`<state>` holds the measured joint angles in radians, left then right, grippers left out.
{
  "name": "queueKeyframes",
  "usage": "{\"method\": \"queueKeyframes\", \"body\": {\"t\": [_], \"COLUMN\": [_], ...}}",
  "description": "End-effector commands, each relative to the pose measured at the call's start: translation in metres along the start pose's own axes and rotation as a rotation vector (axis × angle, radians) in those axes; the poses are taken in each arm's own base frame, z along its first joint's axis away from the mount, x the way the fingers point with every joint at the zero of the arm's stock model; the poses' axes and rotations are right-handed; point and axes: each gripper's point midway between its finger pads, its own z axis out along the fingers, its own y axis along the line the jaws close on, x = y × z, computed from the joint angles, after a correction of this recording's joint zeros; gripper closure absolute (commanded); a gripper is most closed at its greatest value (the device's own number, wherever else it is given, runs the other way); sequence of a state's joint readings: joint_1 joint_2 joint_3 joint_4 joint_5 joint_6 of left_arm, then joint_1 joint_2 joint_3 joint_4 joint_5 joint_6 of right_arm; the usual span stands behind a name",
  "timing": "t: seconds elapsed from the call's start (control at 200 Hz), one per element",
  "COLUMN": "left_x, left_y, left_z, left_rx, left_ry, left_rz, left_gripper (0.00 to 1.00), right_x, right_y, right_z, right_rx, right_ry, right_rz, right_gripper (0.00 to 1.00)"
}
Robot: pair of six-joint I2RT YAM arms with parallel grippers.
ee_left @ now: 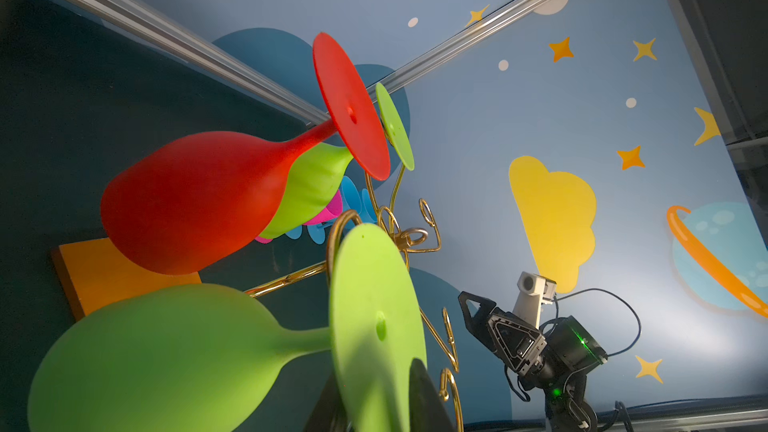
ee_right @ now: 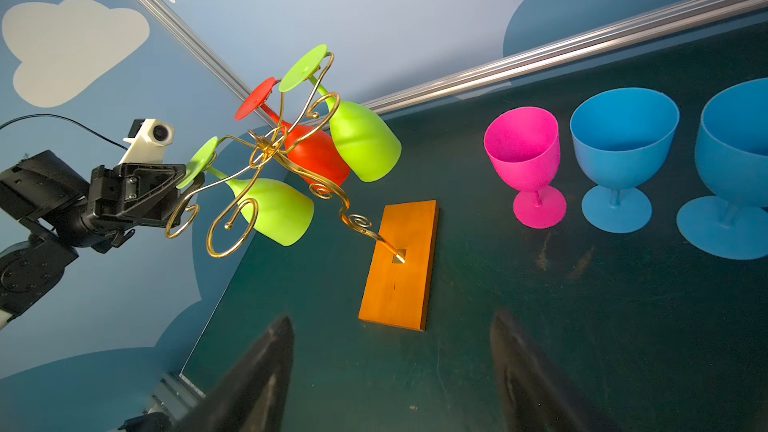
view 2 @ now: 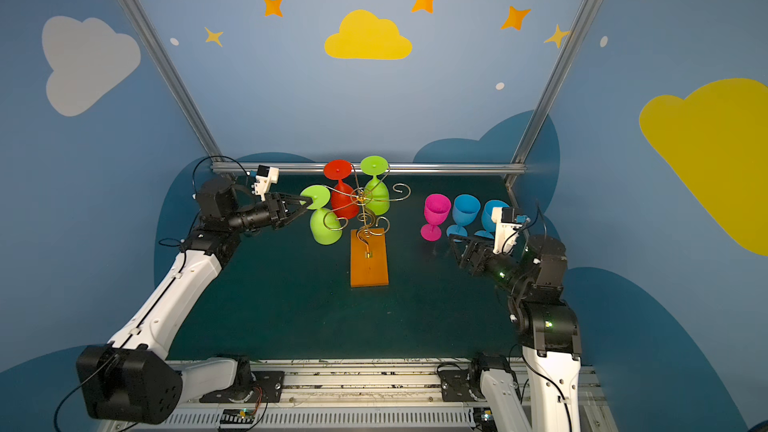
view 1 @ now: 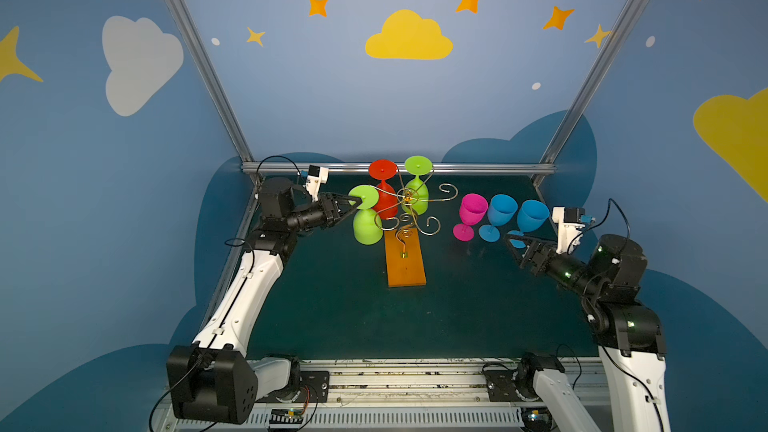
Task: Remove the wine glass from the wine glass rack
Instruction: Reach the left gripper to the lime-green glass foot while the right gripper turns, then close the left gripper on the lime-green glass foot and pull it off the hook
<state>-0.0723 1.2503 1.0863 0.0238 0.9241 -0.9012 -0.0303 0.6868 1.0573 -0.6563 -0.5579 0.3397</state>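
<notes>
I find the left gripper (view 1: 358,202) set about the foot disc of the nearer green wine glass (view 1: 367,229), one finger on either side; I cannot tell whether it clamps. That glass hangs upside down on the left arm of the wine glass rack (view 1: 405,261), mid-table. The right gripper (view 1: 513,246) stands released and empty beside the blue glasses (view 1: 500,209).

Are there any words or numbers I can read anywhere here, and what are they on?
No text here can be read.
The wall: only painted shapes, no letters.
The rack and the glasses: plain, no labels.
The front rail: tiny dark marks, too small to read.
</notes>
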Motion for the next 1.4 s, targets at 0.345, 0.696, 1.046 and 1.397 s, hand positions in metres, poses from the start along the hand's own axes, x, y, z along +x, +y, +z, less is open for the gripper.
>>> {"method": "queueKeyframes", "body": {"t": [0.345,0.696,1.046,1.397], "left_x": [-0.011,-0.017,-0.028,-0.039], "left_y": [-0.028,-0.041,-0.042,-0.038], "left_z": [-0.007,-0.020,-0.023,-0.013], "left_rx": [0.040,0.067,0.065,0.058], "left_ry": [-0.025,-0.057,-0.086,-0.110], "left_rz": [0.043,0.011,-0.015,-0.026], "left_gripper": [0.90,0.97,0.97,0.97], "right_x": [-0.002,0.000,0.000,0.000], "right_y": [0.003,0.004,0.007,0.009], "right_z": [-0.005,-0.007,-0.013,-0.018], "right_rx": [0.000,0.003,0.006,0.008], "right_ry": [-0.015,-0.016,-0.028,-0.033], "right_rz": [0.002,0.008,0.005,-0.001], "right_gripper": [0.26,0.26,0.25,0.25]}}
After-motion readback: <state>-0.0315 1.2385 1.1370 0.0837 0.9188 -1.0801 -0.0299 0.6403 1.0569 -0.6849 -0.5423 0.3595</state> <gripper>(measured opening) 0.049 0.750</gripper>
